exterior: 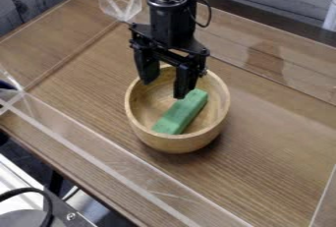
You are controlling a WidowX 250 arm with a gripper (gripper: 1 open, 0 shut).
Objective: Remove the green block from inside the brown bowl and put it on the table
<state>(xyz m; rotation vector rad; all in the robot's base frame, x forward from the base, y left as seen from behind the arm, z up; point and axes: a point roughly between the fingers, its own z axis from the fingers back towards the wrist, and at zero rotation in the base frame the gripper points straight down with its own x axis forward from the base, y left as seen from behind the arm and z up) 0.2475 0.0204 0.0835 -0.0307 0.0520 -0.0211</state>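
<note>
While the left side of the table [66,84] is bare wood, bounded by a low clear wall [39,108] along its near-left edge, everything that matters sits toward the middle. First comes the bowl [141,123], round and pale brown, resting flat on the planks. Inside it lies the green block [183,112], not yet lifted: it leans along the bowl's inner slope, its near end down toward the bottom left of the hollow and its far end raised toward the upper right, close to the rim.

Above the bowl's far half hangs the gripper [167,74], pointing straight down with its two black fingers [145,66] spread wide and nothing between them. Its tips reach about to the level of the rim, just behind the block's upper end. They do not appear to touch it.

So the block lies below and toward the camera from the fingers, slightly to the right. Its long axis runs from lower left to upper right in the picture, while the gap between the fingers runs roughly left to right, so the fingers look set to straddle the bar across its narrow width rather than its length. I judge the coming move needs a short shift toward the camera and a descent onto the raised end.

Farther right, only open tabletop shows.
</note>
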